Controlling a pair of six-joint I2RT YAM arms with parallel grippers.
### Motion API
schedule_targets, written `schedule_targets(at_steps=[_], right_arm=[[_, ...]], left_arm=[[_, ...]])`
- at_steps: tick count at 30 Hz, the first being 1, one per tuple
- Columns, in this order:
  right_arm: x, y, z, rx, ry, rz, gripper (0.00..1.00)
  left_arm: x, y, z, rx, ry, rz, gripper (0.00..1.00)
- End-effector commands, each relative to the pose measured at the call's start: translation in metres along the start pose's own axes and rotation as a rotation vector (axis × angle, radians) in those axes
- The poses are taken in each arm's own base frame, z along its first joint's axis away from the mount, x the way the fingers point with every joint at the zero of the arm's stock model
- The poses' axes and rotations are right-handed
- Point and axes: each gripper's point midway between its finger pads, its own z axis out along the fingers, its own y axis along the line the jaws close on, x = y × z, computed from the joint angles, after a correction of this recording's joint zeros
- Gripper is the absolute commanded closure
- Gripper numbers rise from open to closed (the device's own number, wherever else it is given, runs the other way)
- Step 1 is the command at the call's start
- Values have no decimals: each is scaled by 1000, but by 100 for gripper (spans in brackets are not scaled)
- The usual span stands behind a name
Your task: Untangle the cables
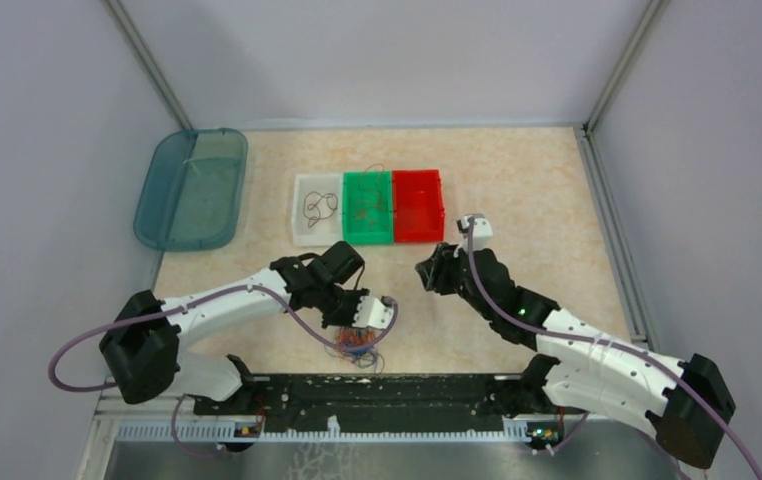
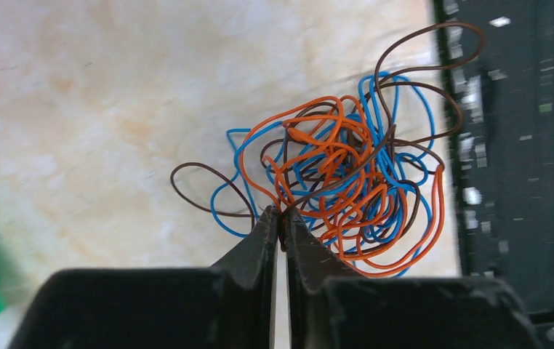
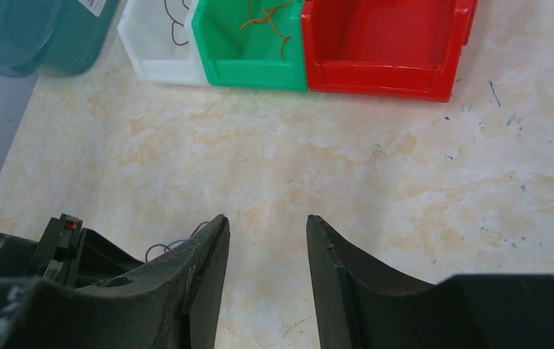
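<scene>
The cables lie in a tangled clump [image 2: 347, 182] of blue, orange-red and dark brown wires on the beige table, near the front edge [image 1: 359, 345]. My left gripper [image 2: 283, 216] is at the clump's far side, and its jaws are shut on a dark brown wire that runs out of the tangle. In the top view the left gripper [image 1: 355, 322] sits just above the clump. My right gripper [image 3: 265, 219] is open and empty over bare table, to the right of the left one [image 1: 427, 270]. A few wire loops [image 3: 169, 246] peek out beside its left finger.
A white bin [image 1: 317, 230] holding a dark brown wire, a green bin [image 1: 368, 232] holding orange wires and a red bin [image 1: 418, 230] stand in a row at the back. A teal tray [image 1: 193, 188] lies far left. A black rail [image 1: 377, 395] borders the near edge.
</scene>
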Motion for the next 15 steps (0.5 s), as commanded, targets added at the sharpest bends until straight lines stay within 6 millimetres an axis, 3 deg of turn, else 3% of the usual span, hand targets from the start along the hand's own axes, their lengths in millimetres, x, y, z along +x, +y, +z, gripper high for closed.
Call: schedule_targets(at_steps=[1, 7, 11, 15], right_arm=[[-22, -3, -5, 14, -98, 29, 56], [-20, -1, -4, 3, -96, 36, 56], [-14, 8, -3, -53, -75, 46, 56], [-5, 30, -2, -178, -31, 36, 49]], left_arm=[[4, 49, -14, -221, 87, 93, 92], [-27, 75, -50, -370, 22, 172, 100], [-37, 59, -57, -317, -33, 178, 100], [-40, 49, -59, -300, -72, 182, 100]])
